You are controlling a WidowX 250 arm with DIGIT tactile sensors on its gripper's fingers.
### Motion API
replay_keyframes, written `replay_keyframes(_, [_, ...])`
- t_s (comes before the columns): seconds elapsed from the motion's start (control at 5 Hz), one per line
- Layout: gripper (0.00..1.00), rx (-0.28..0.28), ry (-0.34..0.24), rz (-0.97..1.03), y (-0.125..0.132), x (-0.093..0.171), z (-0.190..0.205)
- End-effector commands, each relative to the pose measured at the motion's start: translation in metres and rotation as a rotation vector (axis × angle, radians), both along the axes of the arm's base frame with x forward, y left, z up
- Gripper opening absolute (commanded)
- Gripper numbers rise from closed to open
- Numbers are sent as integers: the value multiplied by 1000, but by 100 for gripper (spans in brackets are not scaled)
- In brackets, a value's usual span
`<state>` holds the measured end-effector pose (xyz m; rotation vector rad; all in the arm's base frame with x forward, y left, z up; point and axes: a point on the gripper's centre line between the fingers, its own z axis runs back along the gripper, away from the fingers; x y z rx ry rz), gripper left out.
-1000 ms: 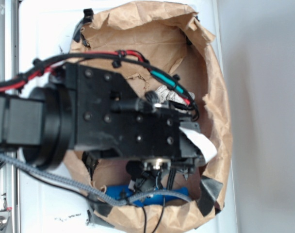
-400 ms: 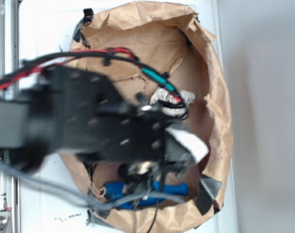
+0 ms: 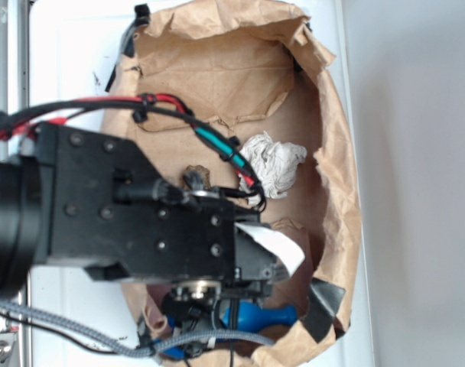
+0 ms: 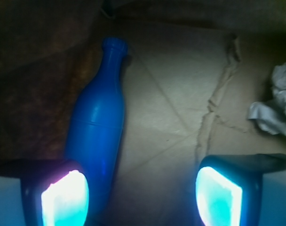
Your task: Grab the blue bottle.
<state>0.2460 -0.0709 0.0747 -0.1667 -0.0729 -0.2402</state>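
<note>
The blue bottle (image 4: 98,127) lies flat on the brown paper floor of the bag, its narrow neck pointing away from me in the wrist view. In the exterior view only part of the blue bottle (image 3: 255,316) shows, near the bag's bottom edge under the arm. My gripper (image 4: 142,195) is open above the floor. Its left pad sits beside the bottle's lower body, and the right pad stands well apart over bare paper. Nothing is held between the pads.
A crumpled white paper ball (image 3: 274,163) lies in the middle right of the paper bag (image 3: 339,153), also at the wrist view's right edge (image 4: 276,101). A small brown lump (image 3: 196,177) sits beside the arm. Black tape (image 3: 322,306) patches the bag's lower rim.
The arm has shifted left and down in the exterior view, uncovering the paper ball and the brown lump. More of the bottle's neck end now shows.
</note>
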Motion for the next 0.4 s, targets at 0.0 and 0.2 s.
replay_keyframes(0.0, [100, 40, 37, 49, -30, 14, -38])
replay_keyframes(0.2, [100, 98, 36, 41, -31, 18, -64])
